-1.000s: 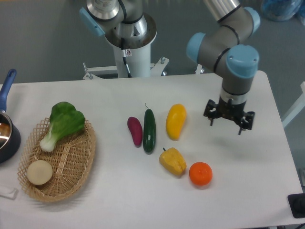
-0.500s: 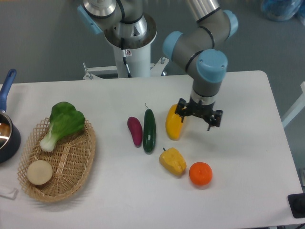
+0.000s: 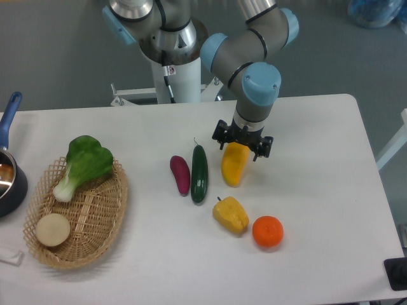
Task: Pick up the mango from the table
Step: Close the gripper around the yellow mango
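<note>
The mango (image 3: 233, 166) is a smooth yellow-orange oval lying on the white table (image 3: 318, 190), just right of the cucumber. My gripper (image 3: 242, 143) hangs over the mango's upper end and hides that part of it. Its fingers (image 3: 219, 136) stand apart on either side, so it is open. I cannot tell how high it is above the fruit.
A dark green cucumber (image 3: 200, 173) and a purple eggplant (image 3: 180, 174) lie left of the mango. A yellow bell pepper (image 3: 231, 215) and an orange (image 3: 268, 231) sit below it. A wicker basket (image 3: 95, 216) with bok choy (image 3: 82, 164) stands at left, and a pot (image 3: 9, 178) at the left edge.
The arm has swung left from the table's right side and the gripper now sits over the mango's upper end. The fruit and vegetables have not moved.
</note>
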`<action>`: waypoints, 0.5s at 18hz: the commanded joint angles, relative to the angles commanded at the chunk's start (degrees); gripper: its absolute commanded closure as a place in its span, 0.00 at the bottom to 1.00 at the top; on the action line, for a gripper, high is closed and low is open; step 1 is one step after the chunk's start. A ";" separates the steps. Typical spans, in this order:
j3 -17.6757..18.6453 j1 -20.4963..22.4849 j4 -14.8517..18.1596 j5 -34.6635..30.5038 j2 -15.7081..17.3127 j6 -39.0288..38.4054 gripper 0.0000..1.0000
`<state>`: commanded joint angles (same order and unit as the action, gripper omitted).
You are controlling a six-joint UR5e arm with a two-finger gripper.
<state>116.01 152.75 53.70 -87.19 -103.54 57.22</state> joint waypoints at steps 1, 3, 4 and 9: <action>0.00 0.00 0.09 0.00 -0.17 -0.26 0.00; -0.09 -0.52 -0.09 0.00 -0.52 -2.80 0.00; -0.35 -0.70 -0.17 0.00 -1.22 -3.94 0.00; -0.17 -0.88 -0.26 -1.31 -2.28 -5.01 0.00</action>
<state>115.84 151.88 53.44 -88.50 -105.82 52.21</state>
